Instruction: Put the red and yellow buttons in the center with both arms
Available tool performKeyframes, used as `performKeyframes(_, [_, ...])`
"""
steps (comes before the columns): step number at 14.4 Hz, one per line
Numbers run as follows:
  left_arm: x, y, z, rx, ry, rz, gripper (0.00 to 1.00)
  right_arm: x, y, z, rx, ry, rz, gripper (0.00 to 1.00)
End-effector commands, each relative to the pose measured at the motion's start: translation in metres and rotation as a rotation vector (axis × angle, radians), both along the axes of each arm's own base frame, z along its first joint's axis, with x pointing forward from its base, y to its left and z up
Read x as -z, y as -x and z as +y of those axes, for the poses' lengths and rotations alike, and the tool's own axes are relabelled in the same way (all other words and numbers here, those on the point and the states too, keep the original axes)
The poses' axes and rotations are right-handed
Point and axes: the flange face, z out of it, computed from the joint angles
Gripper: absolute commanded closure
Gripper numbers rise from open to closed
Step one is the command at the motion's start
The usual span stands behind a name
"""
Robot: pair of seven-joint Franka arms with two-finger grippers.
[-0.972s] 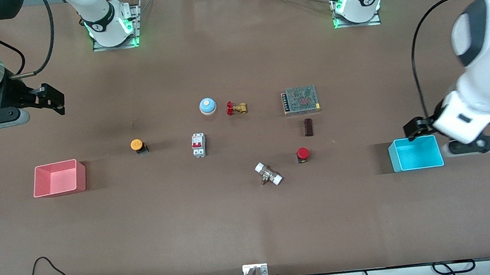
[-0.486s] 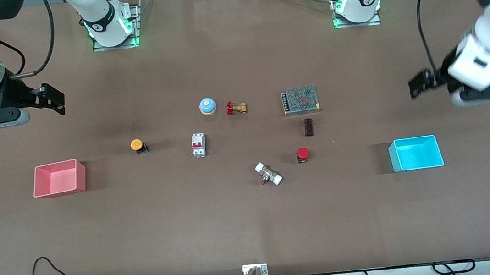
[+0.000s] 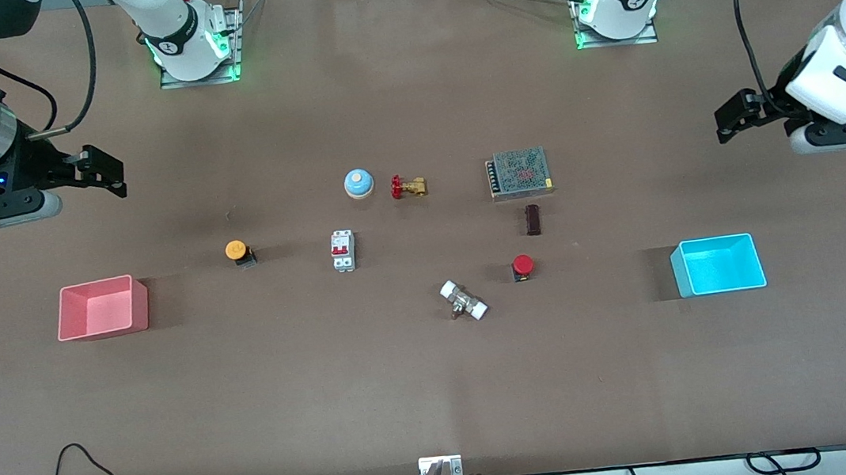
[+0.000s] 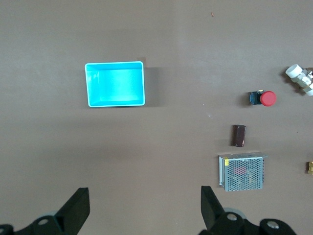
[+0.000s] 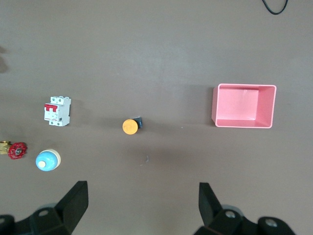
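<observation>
The red button [image 3: 523, 266] sits on the brown tabletop [image 3: 422, 365] between a dark block and a white-ended fitting, and also shows in the left wrist view [image 4: 266, 98]. The yellow button [image 3: 237, 251] sits between the pink bin and the circuit breaker, and also shows in the right wrist view [image 5: 130, 126]. My left gripper [image 3: 744, 117] hangs open and empty over bare table at the left arm's end, its jaws wide apart in its wrist view [image 4: 145, 205]. My right gripper [image 3: 97, 173] hangs open and empty over bare table at the right arm's end [image 5: 143, 200].
A blue bell [image 3: 358, 183], a brass valve [image 3: 408, 187], a mesh power supply [image 3: 518, 173], a dark block [image 3: 532, 219], a circuit breaker [image 3: 342, 251] and a fitting [image 3: 464, 300] lie mid-table. A pink bin [image 3: 102, 307] and a cyan bin [image 3: 717, 265] stand toward the ends.
My left arm has swung up from beside the cyan bin to over bare table toward its base. My right gripper has shifted slightly toward the table's middle. The buttons have not moved.
</observation>
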Motion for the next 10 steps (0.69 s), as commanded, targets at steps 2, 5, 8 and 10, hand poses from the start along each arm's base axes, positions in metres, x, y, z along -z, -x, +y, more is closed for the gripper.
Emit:
performKeyframes(2, [-0.0044,-0.0070,0.0017,0.039,-0.016,-0.007,0.00,-0.0034,0.0000,-0.0010,0.017,-0.022,0.008,0.00])
performKeyframes(5, [-0.0044,-0.0071,0.0038,0.074,-0.027,-0.007,0.00,-0.0034,-0.0001,-0.0018,0.016,-0.022,0.008,0.00])
performKeyframes(8, [-0.0044,-0.0071,0.0032,0.075,-0.029,-0.008,0.00,-0.0034,-0.0001,-0.0017,0.011,-0.024,0.008,0.00])
performKeyframes(10, [-0.0044,-0.0072,0.0042,0.074,-0.030,-0.008,0.00,-0.0034,-0.0003,-0.0027,0.011,-0.022,0.008,0.00])
